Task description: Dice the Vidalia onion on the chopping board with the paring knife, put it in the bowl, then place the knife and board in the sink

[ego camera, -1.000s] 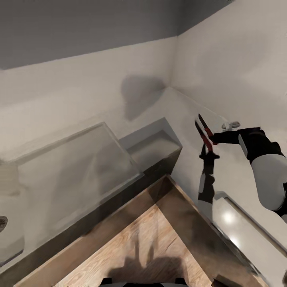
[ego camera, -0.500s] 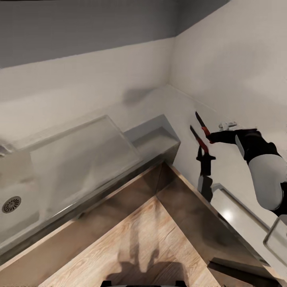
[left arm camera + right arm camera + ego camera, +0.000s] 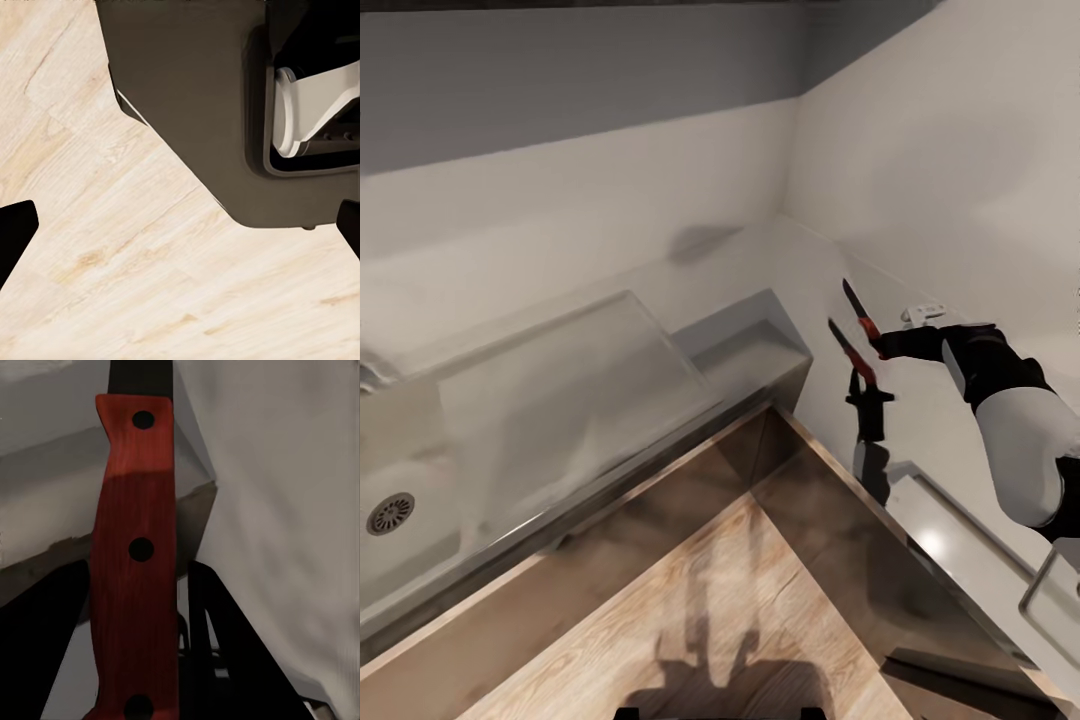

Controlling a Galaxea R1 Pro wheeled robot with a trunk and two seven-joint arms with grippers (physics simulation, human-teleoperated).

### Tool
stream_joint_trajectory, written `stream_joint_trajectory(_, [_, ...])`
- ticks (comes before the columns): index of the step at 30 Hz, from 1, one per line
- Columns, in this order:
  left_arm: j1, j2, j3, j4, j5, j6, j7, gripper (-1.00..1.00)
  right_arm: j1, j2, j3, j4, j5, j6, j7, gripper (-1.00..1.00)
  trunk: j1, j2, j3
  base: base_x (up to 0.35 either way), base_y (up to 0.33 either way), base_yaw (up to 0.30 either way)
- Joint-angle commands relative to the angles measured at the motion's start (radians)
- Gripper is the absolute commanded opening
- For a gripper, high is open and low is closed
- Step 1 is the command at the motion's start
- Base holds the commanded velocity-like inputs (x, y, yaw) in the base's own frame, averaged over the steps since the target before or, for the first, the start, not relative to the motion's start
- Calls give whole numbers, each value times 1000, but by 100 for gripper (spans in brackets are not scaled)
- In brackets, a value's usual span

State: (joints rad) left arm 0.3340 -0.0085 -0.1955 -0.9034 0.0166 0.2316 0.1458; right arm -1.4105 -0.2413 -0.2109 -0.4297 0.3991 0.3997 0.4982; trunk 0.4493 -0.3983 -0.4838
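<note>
1. Right fingers point(image 3: 45, 652) clenched on the knife point(image 3: 131, 547), one dark finger on each side of its handle.
2. Knife handle red with three dark rivets, running lengthwise between the fingers; dark blade starting at the handle's far end.
3. In the head view, held in the air over the tabletop point(image 3: 815, 285) near the corner where the two pale walls meet, pointing up and away from the right arm point(image 3: 1010, 440). Dark reflection on the glossy surface just below.
4. Two red-and-dark shapes at the wrist in the head view; the upper one is the knife, the lower one its reflection.
5. Left fingers point(image 3: 15, 240) released and spread wide, nothing between them, pointing down at the light wood floor point(image 3: 112, 285) and the robot's dark base point(image 3: 187, 90).
6. Sink point(image 3: 430, 545) at the left of the head view, sunk into the tabletop, with the round drain point(image 3: 390, 513) showing in the basin.
7. Flat drainboard point(image 3: 560, 390) between the basin and the corner, well apart from the knife.
8. Dark cabinet fronts below both runs of tabletop, meeting at the inner corner above the wood floor.
</note>
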Motion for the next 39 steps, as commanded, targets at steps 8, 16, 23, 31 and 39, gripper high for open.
stream_joint_trajectory(8, [0,0,-2,0,2,6,6,100,-1,6,-8,0,10,4,8,-100,1,-2,11,-88,0,0])
stream_joint_trajectory(16, [0,0,-2,0,2,6,6,100,-1,13,-8,2,10,3,8,-100,1,-2,23,-40,0,49])
stream_joint_trajectory(23, [0,-1,-2,1,2,6,6,100,-1,16,-8,6,10,-1,8,-100,1,-2,33,-3,0,160])
stream_joint_trajectory(31, [0,-1,-2,2,3,6,6,100,1,22,-8,6,10,-1,8,-100,1,-2,42,0,0,230])
stream_joint_trajectory(39, [0,-1,-4,3,3,6,5,100,1,25,-8,7,10,-2,7,-100,1,-2,49,-132,66,247])
